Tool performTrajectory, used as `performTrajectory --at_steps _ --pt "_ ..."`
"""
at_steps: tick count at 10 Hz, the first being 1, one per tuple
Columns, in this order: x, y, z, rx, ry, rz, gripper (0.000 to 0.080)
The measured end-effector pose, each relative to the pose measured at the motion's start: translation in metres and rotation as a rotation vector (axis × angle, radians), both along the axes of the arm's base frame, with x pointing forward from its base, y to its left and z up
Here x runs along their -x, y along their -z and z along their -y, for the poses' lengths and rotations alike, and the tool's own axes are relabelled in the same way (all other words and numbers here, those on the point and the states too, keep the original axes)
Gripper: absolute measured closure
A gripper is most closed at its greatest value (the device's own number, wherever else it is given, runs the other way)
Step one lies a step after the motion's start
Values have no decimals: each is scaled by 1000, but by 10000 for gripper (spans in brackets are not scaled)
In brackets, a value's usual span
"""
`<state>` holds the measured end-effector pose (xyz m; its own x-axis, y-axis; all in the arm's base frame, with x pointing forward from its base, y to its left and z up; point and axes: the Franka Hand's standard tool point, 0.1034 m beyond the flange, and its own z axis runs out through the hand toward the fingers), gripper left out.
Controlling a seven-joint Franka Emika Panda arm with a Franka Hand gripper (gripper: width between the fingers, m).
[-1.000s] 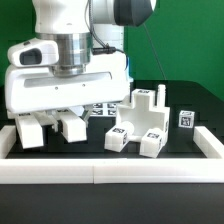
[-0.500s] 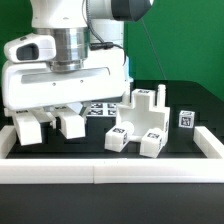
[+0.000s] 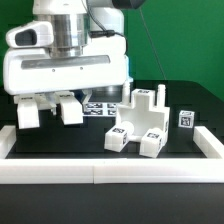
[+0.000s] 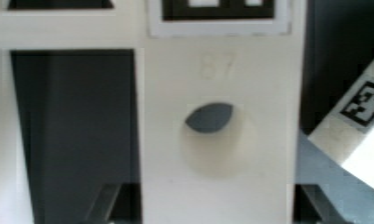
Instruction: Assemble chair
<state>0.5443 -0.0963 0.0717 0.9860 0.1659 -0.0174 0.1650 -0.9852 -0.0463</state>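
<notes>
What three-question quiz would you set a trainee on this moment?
1. True or false: the hand grips the partly built chair.
2. In the exterior view, the small tagged block stands on the chair's: A) left B) right C) top.
3. What marks the middle of the white part in the wrist view?
Key: 1 false, the hand holds a part, apart from it; 2 B; 3 a dark round hole.

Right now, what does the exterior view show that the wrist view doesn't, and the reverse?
Exterior only: the gripper's body, most of the part-built chair, a small tagged cube and the white border rail. Wrist only: a close white slab with a round hole in it. Both: white parts bearing black-and-white tags; which parts match, I cannot tell.
</notes>
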Motion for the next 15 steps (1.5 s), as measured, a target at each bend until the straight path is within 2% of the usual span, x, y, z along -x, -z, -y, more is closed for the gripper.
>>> performTrajectory --at_steps 2,3,6,9,10,12,15 --pt "3 -14 -16 -8 132 -18 509" --pt "1 -16 -24 -9 155 -31 509" --pt "1 -14 -24 -10 164 -31 509" --pt "7 -17 -25 -8 439 -65 509" --pt "9 -20 -25 -10 424 -68 509" --pt "11 -31 -26 -18 437 -70 509" --pt "5 -52 -40 -27 439 -53 509"
